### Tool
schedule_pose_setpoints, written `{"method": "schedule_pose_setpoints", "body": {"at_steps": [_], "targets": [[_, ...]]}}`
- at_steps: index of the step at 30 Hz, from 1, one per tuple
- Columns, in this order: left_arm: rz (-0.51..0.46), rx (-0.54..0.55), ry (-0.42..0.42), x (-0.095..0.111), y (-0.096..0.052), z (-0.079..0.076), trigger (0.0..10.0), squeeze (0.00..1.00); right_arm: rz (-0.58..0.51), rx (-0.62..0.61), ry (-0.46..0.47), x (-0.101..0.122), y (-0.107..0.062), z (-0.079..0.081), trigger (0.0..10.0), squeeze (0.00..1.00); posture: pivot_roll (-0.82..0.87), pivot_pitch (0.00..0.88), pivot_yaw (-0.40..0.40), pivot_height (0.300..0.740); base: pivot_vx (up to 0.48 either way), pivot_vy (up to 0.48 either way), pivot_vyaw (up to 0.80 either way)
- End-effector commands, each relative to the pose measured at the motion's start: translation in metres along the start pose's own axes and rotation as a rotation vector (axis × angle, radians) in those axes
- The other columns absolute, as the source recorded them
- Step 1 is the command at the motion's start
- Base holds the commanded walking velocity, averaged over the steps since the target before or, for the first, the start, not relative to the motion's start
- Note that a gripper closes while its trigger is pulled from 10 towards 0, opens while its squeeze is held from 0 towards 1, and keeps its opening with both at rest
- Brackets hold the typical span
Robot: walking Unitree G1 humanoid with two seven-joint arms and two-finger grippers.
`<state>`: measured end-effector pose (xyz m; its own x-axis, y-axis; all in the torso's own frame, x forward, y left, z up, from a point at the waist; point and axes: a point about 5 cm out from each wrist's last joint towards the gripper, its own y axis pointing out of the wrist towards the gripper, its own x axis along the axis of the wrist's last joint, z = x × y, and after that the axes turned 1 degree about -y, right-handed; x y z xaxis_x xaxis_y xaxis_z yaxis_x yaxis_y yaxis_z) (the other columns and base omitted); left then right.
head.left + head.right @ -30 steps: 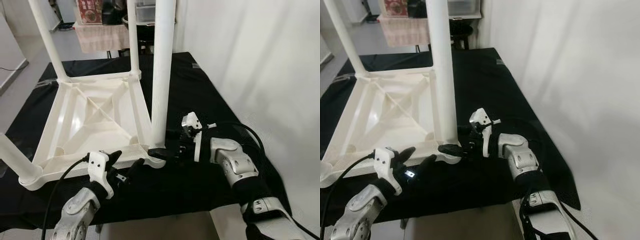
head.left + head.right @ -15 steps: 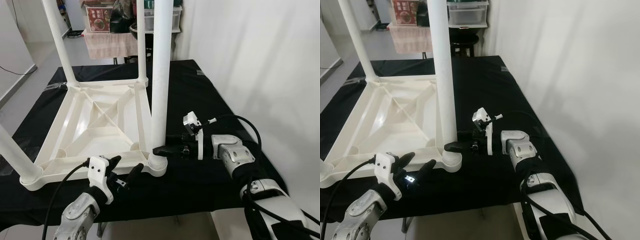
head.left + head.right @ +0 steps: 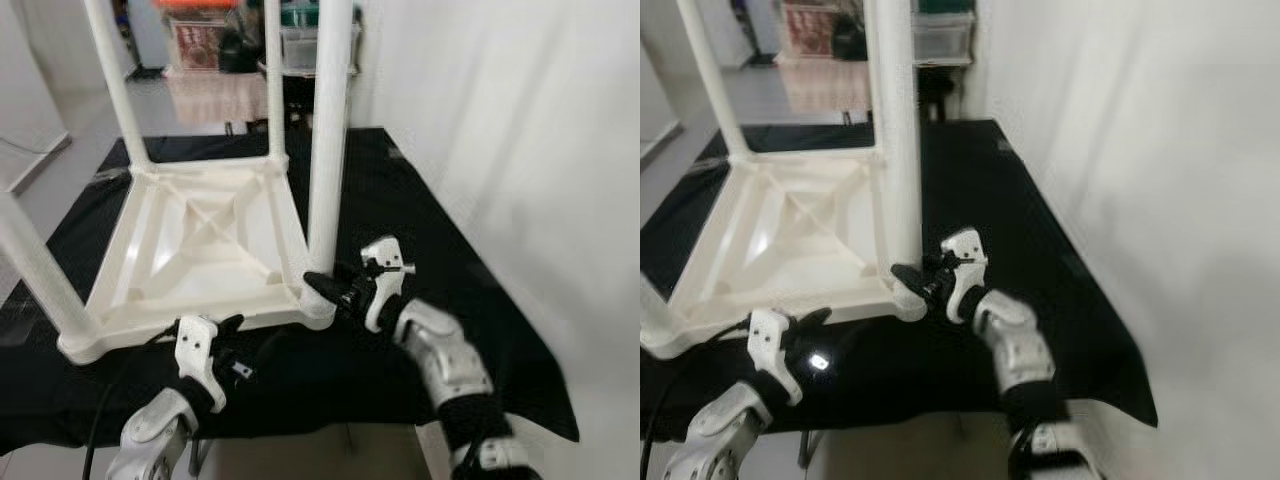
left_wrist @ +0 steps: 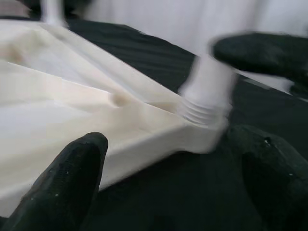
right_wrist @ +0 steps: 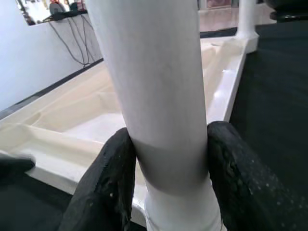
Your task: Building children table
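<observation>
The left gripper (image 3: 245, 345) waits with fingers apart by the front edge of the upside-down white table (image 3: 205, 235) on the black bench (image 3: 420, 200). The right gripper (image 5: 166, 159) squeezes the table's near right leg (image 3: 328, 140) at its bottom.

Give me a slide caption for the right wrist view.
Right gripper clamped around the base of a white table leg, the upturned white tabletop resting on black cloth behind.

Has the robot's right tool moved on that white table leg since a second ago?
Yes. The right tool has closed in on the table leg near its base; earlier its fingertips sat beside the corner socket.
</observation>
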<state>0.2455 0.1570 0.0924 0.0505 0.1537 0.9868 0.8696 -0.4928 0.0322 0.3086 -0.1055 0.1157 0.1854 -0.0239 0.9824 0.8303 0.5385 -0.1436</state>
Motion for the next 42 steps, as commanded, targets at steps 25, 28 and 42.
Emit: {"method": "schedule_pose_setpoints", "body": {"at_steps": [25,28,42], "targets": [[-0.005,0.002,0.005,0.006,0.004,0.004,10.0,0.00,-0.063,0.358,-0.080,0.042,0.017,-0.015,10.0,0.97,0.00,0.000,-0.009,0.740,0.000,0.000,0.00],[-0.006,0.001,0.006,0.006,0.005,0.004,10.0,0.00,-0.023,0.496,-0.116,0.044,0.018,-0.015,10.0,0.00,0.00,0.000,-0.011,0.740,0.000,0.000,0.00],[0.193,0.079,0.849,0.004,0.009,-0.013,10.0,0.00,-0.022,0.612,-0.110,0.059,0.031,-0.031,0.0,0.00,0.00,0.000,-0.002,0.740,0.000,0.000,0.00]]}}
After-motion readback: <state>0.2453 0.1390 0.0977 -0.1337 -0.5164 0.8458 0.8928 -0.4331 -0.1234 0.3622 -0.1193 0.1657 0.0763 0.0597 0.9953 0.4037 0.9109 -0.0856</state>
